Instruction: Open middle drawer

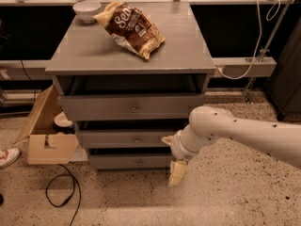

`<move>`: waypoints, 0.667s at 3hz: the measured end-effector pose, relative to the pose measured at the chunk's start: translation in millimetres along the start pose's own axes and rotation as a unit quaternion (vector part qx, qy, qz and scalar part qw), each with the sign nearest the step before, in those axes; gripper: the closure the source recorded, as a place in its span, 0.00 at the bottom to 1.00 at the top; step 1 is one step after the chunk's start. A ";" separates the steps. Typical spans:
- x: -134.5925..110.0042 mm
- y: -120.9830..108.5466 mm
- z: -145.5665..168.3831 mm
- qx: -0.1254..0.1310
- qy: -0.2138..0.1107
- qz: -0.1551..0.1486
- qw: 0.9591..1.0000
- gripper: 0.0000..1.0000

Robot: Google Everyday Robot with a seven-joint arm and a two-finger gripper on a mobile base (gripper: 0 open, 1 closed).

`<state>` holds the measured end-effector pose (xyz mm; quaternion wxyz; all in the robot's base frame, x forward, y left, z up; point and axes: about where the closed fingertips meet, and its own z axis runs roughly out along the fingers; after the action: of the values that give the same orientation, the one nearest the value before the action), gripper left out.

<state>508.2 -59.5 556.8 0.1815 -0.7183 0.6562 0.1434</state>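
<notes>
Beside one three-drawer cabinet (94, 62), my gripper (170, 160) near the middle drawer (117, 139), jaws wide apart, one chip bag (131, 28), one bowl (86, 9) atop.

Speckled terrazzo floor (235, 197) under dim indoor light.
Grey cabinet (94, 51) at centre; open cardboard box (47, 147) at 9 o'clock; dark wall panels (230, 32) with grey rail (244, 67) at 2.
</notes>
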 end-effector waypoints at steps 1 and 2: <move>12.3 -13.3 9.8 0.008 0.019 0.008 1.000 0.00; 51.1 -54.3 39.1 0.031 0.080 0.035 0.996 0.00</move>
<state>568.5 -83.5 503.2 0.1458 -0.6978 0.6977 0.0712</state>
